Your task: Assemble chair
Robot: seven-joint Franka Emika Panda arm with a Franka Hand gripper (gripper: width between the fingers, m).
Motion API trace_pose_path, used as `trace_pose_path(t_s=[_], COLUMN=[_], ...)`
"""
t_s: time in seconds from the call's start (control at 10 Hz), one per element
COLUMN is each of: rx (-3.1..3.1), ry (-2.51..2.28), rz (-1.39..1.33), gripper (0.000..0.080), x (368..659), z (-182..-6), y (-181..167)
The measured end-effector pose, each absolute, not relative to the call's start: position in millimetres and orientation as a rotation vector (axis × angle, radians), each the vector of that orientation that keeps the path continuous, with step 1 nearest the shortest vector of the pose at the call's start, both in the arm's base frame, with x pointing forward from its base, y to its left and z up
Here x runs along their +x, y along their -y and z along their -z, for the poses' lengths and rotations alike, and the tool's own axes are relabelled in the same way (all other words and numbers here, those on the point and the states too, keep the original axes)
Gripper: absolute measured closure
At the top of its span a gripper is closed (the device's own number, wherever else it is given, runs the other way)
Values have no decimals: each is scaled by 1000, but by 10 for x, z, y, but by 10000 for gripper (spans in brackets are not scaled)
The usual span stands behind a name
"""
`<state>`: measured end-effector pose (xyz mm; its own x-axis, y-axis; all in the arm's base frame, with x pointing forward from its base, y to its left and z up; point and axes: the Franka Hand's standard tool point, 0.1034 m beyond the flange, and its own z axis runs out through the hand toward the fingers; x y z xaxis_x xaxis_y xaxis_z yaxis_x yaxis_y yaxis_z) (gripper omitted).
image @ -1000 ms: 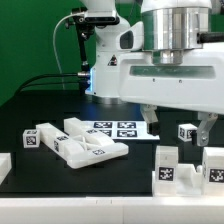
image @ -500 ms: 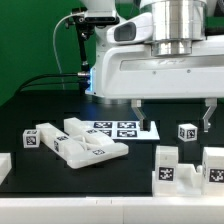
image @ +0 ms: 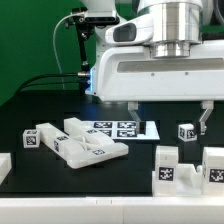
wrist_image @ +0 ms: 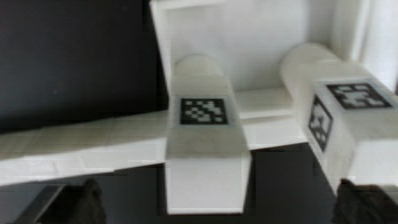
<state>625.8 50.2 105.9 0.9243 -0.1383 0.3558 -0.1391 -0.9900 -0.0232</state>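
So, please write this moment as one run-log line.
gripper: open, empty | place: above table | chair parts: lying on table, none held

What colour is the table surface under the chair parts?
The table is black; the exterior view shows it best.

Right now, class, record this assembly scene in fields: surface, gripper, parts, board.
surface: black table
gripper: two-finger gripper, open, empty, above the table
large part: chunky white plastic panel, lying flat, exterior view's left
small parts: white tagged cube; two upright white tagged blocks in front
board: thin flat white marker board, behind the panel
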Motion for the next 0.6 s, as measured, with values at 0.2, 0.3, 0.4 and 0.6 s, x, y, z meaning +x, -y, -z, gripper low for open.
trace_pose_path(t_s=[0.2, 0.3, 0.4, 0.6], rx=[2943, 2906, 2902, 2936], ry=[115, 123, 124, 125], rz=[-894, -973, -978, -882], gripper=[150, 150, 150, 150], x=[6113, 6096, 6052, 5969], z=[-994, -970, -874, -703], y=[-473, -403, -399, -406])
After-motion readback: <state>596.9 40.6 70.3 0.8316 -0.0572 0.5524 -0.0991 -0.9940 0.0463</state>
